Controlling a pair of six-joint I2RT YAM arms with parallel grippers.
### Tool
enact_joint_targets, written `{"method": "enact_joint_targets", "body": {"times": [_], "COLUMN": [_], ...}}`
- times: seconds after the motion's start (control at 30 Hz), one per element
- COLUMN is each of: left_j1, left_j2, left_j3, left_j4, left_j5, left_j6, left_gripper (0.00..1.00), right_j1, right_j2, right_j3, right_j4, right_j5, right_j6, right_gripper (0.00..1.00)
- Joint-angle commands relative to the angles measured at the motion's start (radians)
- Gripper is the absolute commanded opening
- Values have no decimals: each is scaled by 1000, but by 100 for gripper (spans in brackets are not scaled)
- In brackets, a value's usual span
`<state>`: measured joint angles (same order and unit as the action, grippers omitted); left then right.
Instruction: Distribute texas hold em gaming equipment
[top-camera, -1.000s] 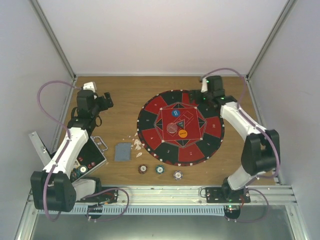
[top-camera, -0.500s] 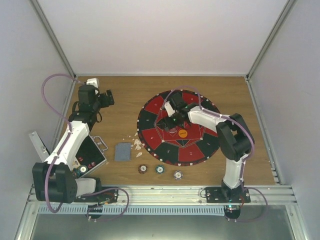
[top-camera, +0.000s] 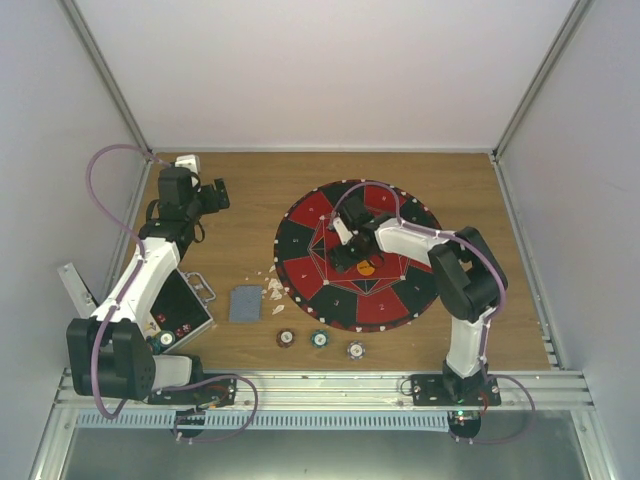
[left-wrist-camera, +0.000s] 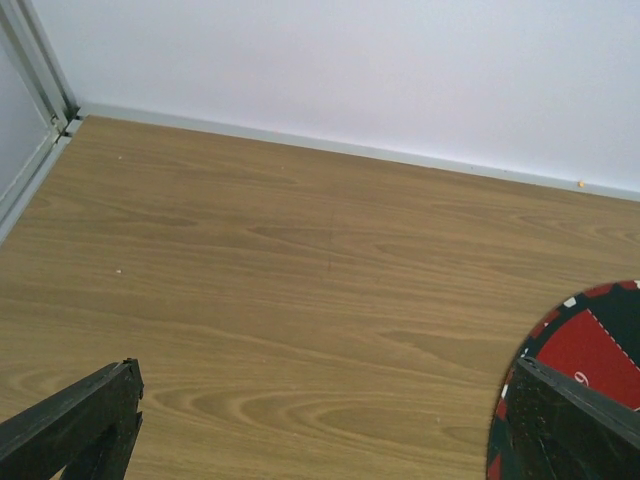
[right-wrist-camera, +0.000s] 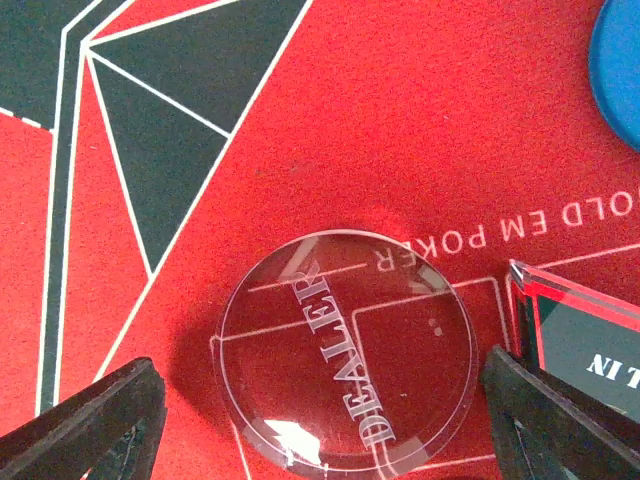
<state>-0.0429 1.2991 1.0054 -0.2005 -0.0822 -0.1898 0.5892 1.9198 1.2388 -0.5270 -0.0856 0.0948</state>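
A clear round disc marked DEALER (right-wrist-camera: 345, 345) lies flat on the red centre of the mat (right-wrist-camera: 300, 120). My right gripper (right-wrist-camera: 325, 425) is low over it, open, one finger on each side with a gap at the left. Part of a blue disc (right-wrist-camera: 620, 80) shows at the upper right, and a dark plaque (right-wrist-camera: 585, 340) lies beside the right finger. From above, the right gripper (top-camera: 346, 248) hides the clear disc; an orange disc (top-camera: 366, 267) sits next to it. My left gripper (top-camera: 215, 195) is open over bare wood, nothing between its fingers (left-wrist-camera: 75, 425).
Three poker chips (top-camera: 319, 338) lie in a row on the wood in front of the mat (top-camera: 300, 270). A grey-blue card stack (top-camera: 244, 302) and white scraps (top-camera: 272, 290) lie left of the mat. The open black case (top-camera: 180, 312) sits under the left arm.
My right arm swung from the mat's back edge to the mat's centre and came down around the clear disc, its jaws narrowing a little. The left arm barely shifted.
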Motion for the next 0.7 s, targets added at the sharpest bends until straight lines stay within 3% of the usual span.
{"method": "enact_joint_targets", "body": {"times": [0.0, 0.37, 0.67], "left_j1": [2, 1, 1], "left_j2": [13, 51, 60], "left_j3": [23, 42, 51], "left_j4": [17, 21, 24], "left_j5": [16, 41, 38], "left_j6": [6, -1, 13], "left_gripper": [99, 99, 99], "right_j1": [6, 39, 57], "right_j2": [-29, 3, 19], "right_j3": [-23, -27, -29], "right_j4": [-22, -8, -2], "right_j5": [30, 83, 135], "right_j6": [18, -14, -10], "right_gripper": [87, 86, 75]}}
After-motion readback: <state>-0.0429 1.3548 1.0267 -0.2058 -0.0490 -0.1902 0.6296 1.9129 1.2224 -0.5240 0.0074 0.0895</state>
